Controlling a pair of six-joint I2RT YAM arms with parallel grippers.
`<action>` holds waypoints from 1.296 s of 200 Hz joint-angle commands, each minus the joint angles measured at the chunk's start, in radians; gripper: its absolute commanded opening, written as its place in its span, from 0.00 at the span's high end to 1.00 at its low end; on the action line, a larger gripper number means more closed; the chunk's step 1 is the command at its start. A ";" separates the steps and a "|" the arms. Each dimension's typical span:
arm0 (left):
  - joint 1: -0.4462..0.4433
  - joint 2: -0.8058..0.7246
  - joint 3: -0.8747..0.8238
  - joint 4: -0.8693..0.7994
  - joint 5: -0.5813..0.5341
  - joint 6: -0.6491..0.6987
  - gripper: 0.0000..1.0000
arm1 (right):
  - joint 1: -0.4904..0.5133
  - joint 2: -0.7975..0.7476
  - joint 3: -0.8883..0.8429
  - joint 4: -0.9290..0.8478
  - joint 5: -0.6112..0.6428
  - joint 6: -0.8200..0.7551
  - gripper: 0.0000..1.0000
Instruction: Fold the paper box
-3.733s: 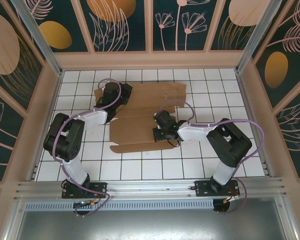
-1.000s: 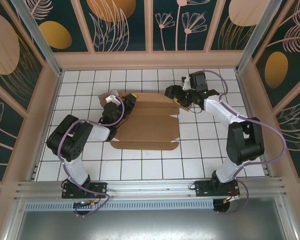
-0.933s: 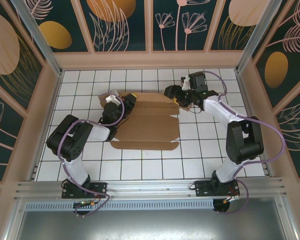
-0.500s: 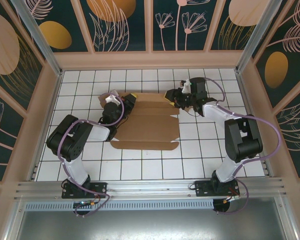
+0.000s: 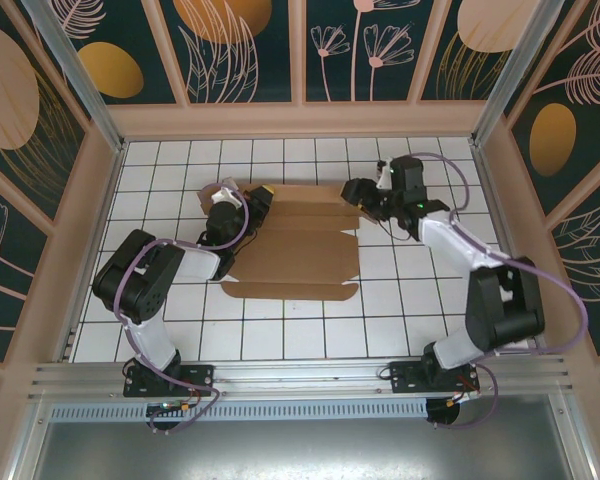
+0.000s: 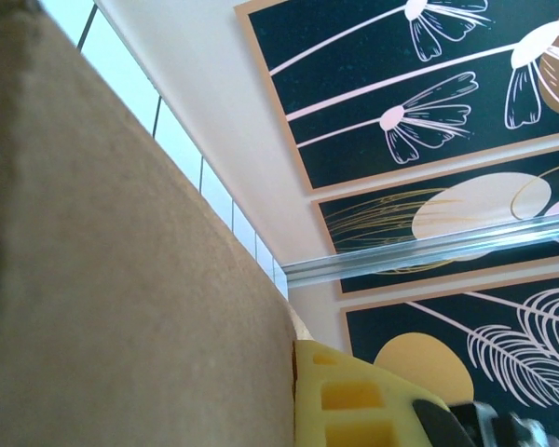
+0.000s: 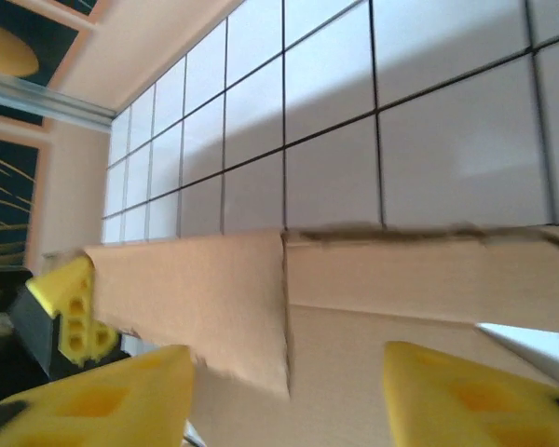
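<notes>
The paper box point(image 5: 295, 250) is a brown cardboard sheet lying partly folded on the white tiles, its far strip creased upward. My left gripper point(image 5: 257, 196) is at the box's far left corner, shut on a raised flap. In the left wrist view that flap point(image 6: 121, 279) presses against one yellow finger point(image 6: 354, 400); the other finger is hidden behind it. My right gripper point(image 5: 356, 193) is at the far right corner. In the right wrist view it point(image 7: 289, 396) stands open, its yellow fingers point(image 7: 112, 400) apart, with the edge of a flap point(image 7: 205, 289) hanging between them.
White tiled floor point(image 5: 410, 300) surrounds the box on the right and near side. Pink-framed patterned walls point(image 5: 300, 118) close in the back and both sides. An aluminium rail point(image 5: 300, 375) runs along the near edge by the arm bases.
Over the last second the right arm's elbow swung outward to the right while its gripper shifted a little at the far right corner. The left arm and box have not moved.
</notes>
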 commanded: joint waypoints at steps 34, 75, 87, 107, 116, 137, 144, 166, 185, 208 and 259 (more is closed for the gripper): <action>-0.002 -0.005 0.019 -0.120 -0.015 0.044 1.00 | 0.032 -0.046 -0.195 0.009 0.232 -0.062 0.75; -0.003 -0.008 0.023 -0.130 -0.017 0.053 1.00 | 0.065 0.130 -0.135 0.054 0.291 -0.080 0.68; -0.002 -0.006 0.020 -0.125 -0.018 0.051 1.00 | 0.068 0.170 -0.119 0.082 0.301 -0.082 0.66; -0.002 -0.003 0.019 -0.117 -0.013 0.047 1.00 | 0.069 0.224 -0.087 0.104 0.349 -0.099 0.58; -0.002 -0.005 0.019 -0.119 -0.013 0.049 1.00 | 0.069 0.242 -0.081 0.120 0.356 -0.111 0.54; -0.002 -0.010 0.018 -0.129 -0.018 0.052 1.00 | 0.070 0.252 -0.087 0.154 0.391 -0.106 0.51; -0.002 -0.012 0.018 -0.132 -0.020 0.054 1.00 | 0.070 0.244 -0.091 0.152 0.412 -0.096 0.52; -0.002 -0.020 0.018 -0.142 -0.025 0.057 1.00 | 0.076 0.146 -0.157 0.148 0.493 -0.052 0.53; -0.002 -0.020 0.020 -0.146 -0.028 0.057 1.00 | 0.076 0.026 -0.237 0.151 0.514 -0.022 0.54; -0.002 -0.018 0.022 -0.151 -0.031 0.055 1.00 | 0.118 -0.105 -0.289 0.136 0.481 -0.050 0.65; -0.002 -0.015 0.029 -0.158 -0.034 0.052 1.00 | 0.265 -0.085 -0.266 0.099 0.350 -0.031 0.98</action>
